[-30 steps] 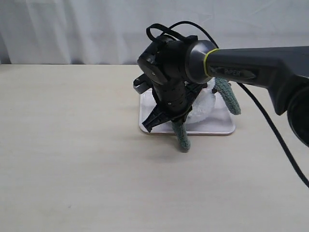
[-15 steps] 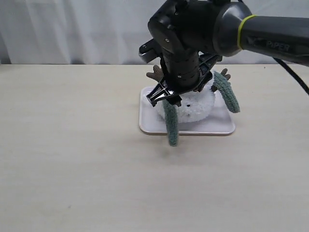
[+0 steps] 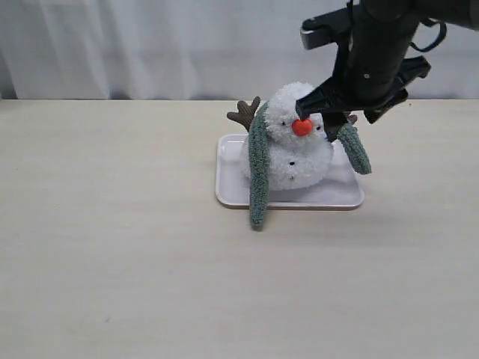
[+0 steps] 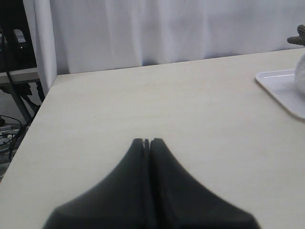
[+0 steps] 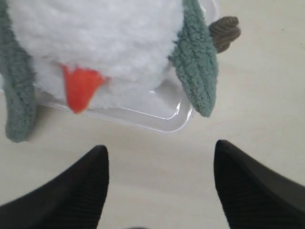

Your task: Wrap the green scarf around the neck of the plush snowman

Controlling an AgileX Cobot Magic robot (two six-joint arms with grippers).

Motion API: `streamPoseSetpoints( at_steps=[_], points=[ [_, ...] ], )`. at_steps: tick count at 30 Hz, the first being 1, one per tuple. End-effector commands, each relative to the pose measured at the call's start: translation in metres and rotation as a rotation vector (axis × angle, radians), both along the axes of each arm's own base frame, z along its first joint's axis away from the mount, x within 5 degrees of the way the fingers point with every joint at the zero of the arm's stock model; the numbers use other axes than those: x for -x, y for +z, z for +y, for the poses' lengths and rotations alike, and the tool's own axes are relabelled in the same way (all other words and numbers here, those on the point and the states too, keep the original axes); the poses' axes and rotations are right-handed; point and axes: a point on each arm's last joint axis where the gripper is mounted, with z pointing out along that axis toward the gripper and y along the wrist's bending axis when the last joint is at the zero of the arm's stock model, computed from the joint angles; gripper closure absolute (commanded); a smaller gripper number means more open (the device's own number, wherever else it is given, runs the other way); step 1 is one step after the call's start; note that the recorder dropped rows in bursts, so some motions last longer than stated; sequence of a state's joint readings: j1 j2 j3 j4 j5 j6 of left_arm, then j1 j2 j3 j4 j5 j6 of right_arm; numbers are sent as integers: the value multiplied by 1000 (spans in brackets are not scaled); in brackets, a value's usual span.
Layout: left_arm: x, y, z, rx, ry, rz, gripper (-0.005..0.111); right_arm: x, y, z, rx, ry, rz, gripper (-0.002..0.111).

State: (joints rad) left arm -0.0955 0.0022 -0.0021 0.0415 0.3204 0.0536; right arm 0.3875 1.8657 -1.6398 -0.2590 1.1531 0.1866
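The plush snowman (image 3: 290,148) sits upright on a white tray (image 3: 329,197), orange nose facing the front. The green scarf (image 3: 259,170) runs behind its neck; one end hangs down its right side past the tray's front edge, the other end (image 3: 353,147) hangs at its left. My right gripper (image 3: 327,116) hovers open just above and right of the head, holding nothing. Its wrist view shows the snowman (image 5: 109,43), both scarf ends (image 5: 198,71) and the open right gripper (image 5: 159,152) over bare table. My left gripper (image 4: 147,141) is shut and empty, far left of the tray (image 4: 281,90).
A brown twig arm (image 3: 244,114) sticks out behind the scarf at the snowman's right. The beige table (image 3: 112,247) stretches wide in front and to the left. A white curtain (image 3: 150,45) closes off the back edge.
My right gripper opened and let go of the scarf end, then rose and swung back to the right. The released end now hangs down the snowman's right side.
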Motion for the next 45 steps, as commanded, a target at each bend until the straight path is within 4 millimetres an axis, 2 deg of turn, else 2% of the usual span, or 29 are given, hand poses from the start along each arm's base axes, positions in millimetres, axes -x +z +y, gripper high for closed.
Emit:
streamPoseSetpoints(
  at_steps=[1,6,10,13,16,19,24,27,31,33,34,36,39,42,43,45],
  points=[
    [0,1,0,5,1,-12,107,-6,-41,-34,-21,4,-14,47],
    [0,1,0,5,1,-12,107,-13,-78,-57,-79,74,-179,47],
    [0,1,0,5,1,-12,107,-11,-98,-54,-63,232,-293,47],
    [0,1,0,5,1,-12,107,-15,-109,-53,-77,253,-343,49],
    [0,1,0,5,1,-12,107,-17,-120,-56,-52,270,-316,55],
    [0,1,0,5,1,-12,107,-14,-127,-60,-8,289,-255,71],
    [0,1,0,5,1,-12,107,-8,-126,-64,32,284,-178,104],
    [0,1,0,5,1,-12,107,-5,-118,-65,35,279,-183,104],
    [0,1,0,5,1,-12,107,3,-96,-67,20,253,-228,104],
    [0,1,0,5,1,-12,107,6,-96,-67,14,261,-246,104],
    [0,1,0,5,1,-12,107,7,-98,-67,11,264,-248,104],
    [0,1,0,5,1,-12,107,7,-104,-67,-5,228,-231,94],
    [0,1,0,5,1,-12,107,4,-112,-67,-15,219,-224,68],
    [0,1,0,5,1,-12,107,2,-114,-65,-34,210,-240,47],
    [0,1,0,5,1,-12,107,2,-113,-64,-45,204,-247,43],
    [0,1,0,5,1,-12,107,0,-113,-63,-53,210,-271,42]
  ],
)
